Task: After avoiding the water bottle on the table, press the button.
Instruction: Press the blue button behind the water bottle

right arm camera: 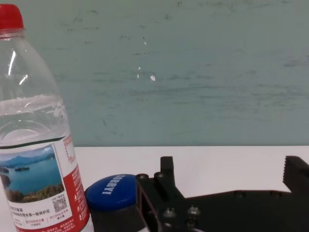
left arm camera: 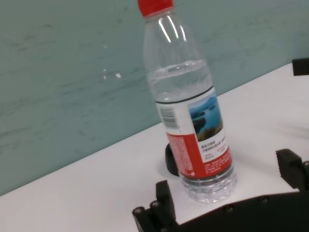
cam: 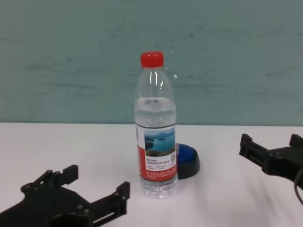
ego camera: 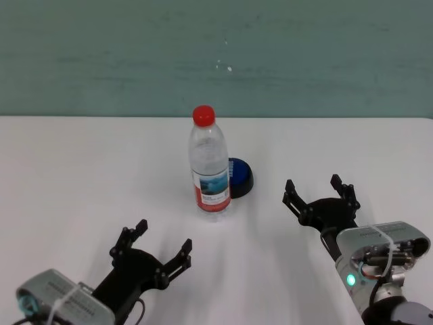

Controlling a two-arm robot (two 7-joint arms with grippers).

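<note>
Bottle, tall, part-full and tippy, stood left of our right fingers; button needed a downward press. Both fingers, left included, were open.

Even, bright indoor light, soft shadows.
Highlights streak the water bottle; faint shadows fall on the table under each gripper; nearby wrist-view fingers look slightly soft.

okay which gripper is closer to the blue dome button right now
Right. The right gripper sits open just right of the blue dome button on its black base; the left gripper is open, nearer the robot, with the clear red-capped bottle between.
</note>
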